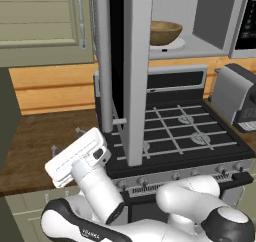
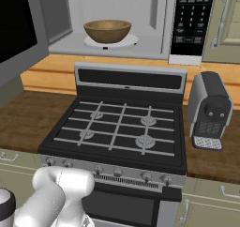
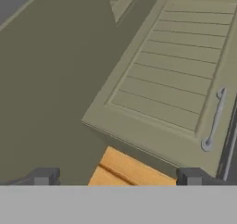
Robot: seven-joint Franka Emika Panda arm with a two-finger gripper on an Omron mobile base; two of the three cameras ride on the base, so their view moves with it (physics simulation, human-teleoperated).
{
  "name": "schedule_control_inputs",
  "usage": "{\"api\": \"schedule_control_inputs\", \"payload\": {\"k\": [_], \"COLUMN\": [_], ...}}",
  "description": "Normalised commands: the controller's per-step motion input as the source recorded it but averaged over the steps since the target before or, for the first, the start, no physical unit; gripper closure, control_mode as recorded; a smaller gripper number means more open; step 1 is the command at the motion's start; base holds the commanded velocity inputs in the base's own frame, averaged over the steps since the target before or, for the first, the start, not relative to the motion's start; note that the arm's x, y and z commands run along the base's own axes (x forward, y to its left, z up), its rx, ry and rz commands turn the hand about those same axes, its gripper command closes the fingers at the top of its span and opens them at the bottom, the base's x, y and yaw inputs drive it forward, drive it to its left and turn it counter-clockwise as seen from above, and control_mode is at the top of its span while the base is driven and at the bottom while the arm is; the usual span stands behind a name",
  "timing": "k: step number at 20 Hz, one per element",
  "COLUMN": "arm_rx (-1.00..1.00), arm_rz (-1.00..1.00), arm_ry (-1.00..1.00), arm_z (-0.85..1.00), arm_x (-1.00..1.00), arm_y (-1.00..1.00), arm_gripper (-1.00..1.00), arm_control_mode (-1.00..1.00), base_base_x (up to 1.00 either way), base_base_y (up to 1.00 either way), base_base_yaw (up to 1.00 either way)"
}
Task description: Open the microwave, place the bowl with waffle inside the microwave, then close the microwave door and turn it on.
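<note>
Now, door swung wide, bowl already inside, claw off to the left.

The microwave (image 2: 117,19) sits above the stove (image 2: 117,127), and its door (image 1: 127,71) stands open edge-on, a tall upright panel just right of the claw (image 1: 64,158) and reaching higher. The claw hangs low over the wooden counter (image 1: 45,136), fingers spread wide, nothing between them, aimed at a cabinet door (image 3: 171,75). The bowl (image 2: 107,30) rests on the microwave's plate; the waffle can't be made out. Closing looks next.
</note>
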Motion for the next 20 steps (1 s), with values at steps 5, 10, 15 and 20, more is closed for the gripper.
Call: {"api": "schedule_control_inputs", "payload": {"k": [5,10,15,20], "arm_rx": [0.26,0.31,0.41,0.51], "arm_rz": [0.00,0.00,0.00,0.00], "arm_ry": [-0.02,-0.12,-0.23,-0.27], "arm_z": [0.61,0.67,0.25,0.03], "arm_x": [-0.17,-0.14,-0.16,-0.10], "arm_y": [0.00,-0.17,-0.58,-0.95], "arm_gripper": [-1.00,-1.00,-1.00,-1.00], "arm_control_mode": [-1.00,-1.00,-1.00,-1.00], "base_base_x": [0.00,0.00,0.00,0.00], "base_base_y": [0.00,0.00,0.00,0.00], "base_base_yaw": [0.00,0.00,0.00,0.00]}}
